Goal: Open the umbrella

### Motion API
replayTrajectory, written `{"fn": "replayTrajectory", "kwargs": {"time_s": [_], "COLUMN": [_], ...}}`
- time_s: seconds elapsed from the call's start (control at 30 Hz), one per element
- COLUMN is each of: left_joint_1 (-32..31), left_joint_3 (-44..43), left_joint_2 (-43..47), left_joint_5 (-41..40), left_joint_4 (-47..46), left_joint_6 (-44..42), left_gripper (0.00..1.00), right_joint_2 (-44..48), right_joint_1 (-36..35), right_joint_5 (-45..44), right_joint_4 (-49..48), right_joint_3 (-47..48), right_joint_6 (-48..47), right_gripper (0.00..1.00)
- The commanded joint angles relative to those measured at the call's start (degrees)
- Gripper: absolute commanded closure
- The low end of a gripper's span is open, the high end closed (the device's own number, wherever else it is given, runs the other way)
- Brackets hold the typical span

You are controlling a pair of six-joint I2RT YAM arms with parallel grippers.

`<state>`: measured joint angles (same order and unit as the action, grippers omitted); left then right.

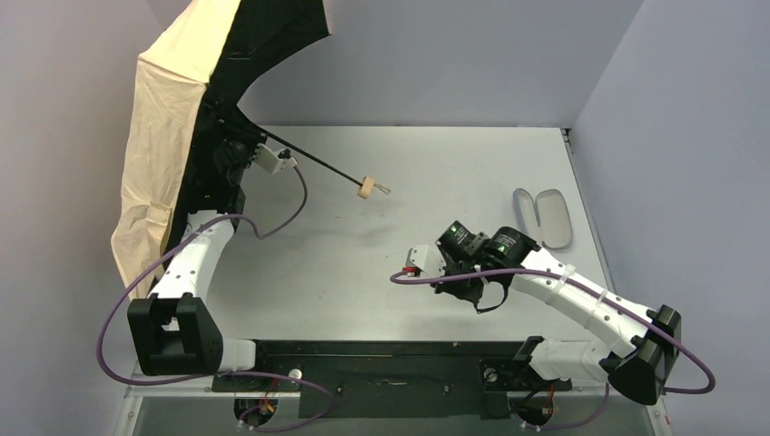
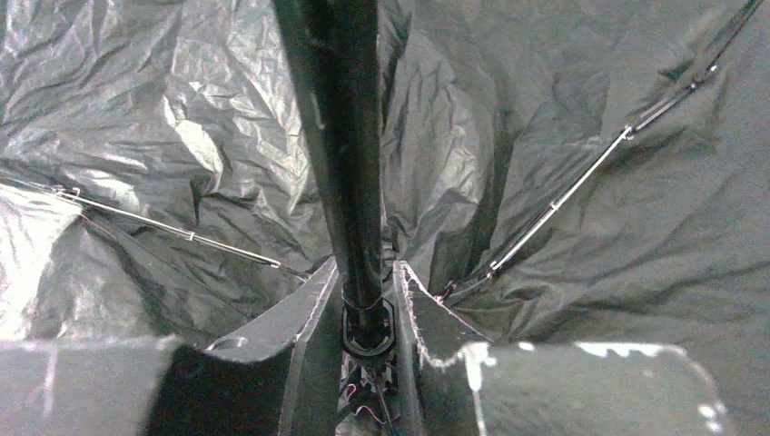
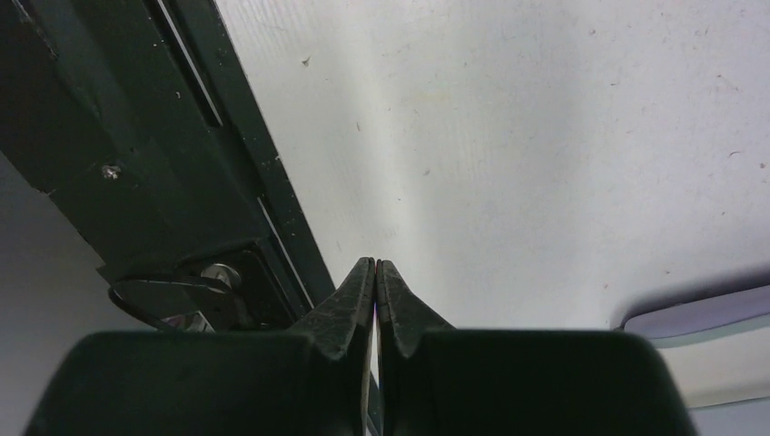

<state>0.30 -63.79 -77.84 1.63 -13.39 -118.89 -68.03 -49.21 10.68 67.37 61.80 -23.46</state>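
Nearest the viewer, a black mounting rail [image 1: 381, 363] runs along the front edge of a pale grey surface [image 1: 363, 272], with both arm bases on it.

The right arm reaches in from the near right corner towards the middle of the surface. In its wrist view the right gripper [image 3: 375, 272] has its two dark fingers pressed together, tip to tip, with nothing between them. It hangs some way above the bare surface, well apart from the umbrella.

Farther back on the right, an open grey-lavender case [image 1: 543, 216] lies flat on the surface near the right wall.

The left arm rises along the left side towards the far left corner. In its wrist view the left gripper [image 2: 365, 272] is clamped on the thin black shaft [image 2: 340, 136], one finger on each side, down where the shaft meets the inside of the canopy. Crinkled black lining [image 2: 590, 272] and thin metal ribs [image 2: 563, 195] fill the view around it.

At the far left, the umbrella [image 1: 163, 136] is held off the surface and tipped on its side. Its canopy is spread, peach-beige outside towards the left wall and black lining towards the arms. The shaft slants out to the right and ends in a small beige handle [image 1: 367, 188], which hovers above the middle of the surface, touching nothing.
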Motion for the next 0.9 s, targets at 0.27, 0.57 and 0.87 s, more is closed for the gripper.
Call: {"fn": "replayTrajectory", "kwargs": {"time_s": [0.27,0.57,0.87], "left_joint_1": [-0.97,-6.37,-11.27], "left_joint_3": [2.37,2.35,1.68], "left_joint_2": [8.9,12.27,13.98], "left_joint_5": [18.29,19.92,17.52], "left_joint_4": [-5.97,-2.61,-1.26], "left_joint_6": [1.11,1.42,0.68], "left_gripper": [1.0,1.0,1.0], "right_joint_2": [-6.04,-18.94,-26.31], "right_joint_1": [12.53,6.92,2.0], "right_joint_5": [13.79,10.55,6.57], "right_joint_4": [-7.67,-9.36,-12.15], "right_joint_3": [30.05,46.05,48.89], "right_joint_6": [15.08,21.01,23.34], "right_gripper": [0.56,0.3,0.33]}}
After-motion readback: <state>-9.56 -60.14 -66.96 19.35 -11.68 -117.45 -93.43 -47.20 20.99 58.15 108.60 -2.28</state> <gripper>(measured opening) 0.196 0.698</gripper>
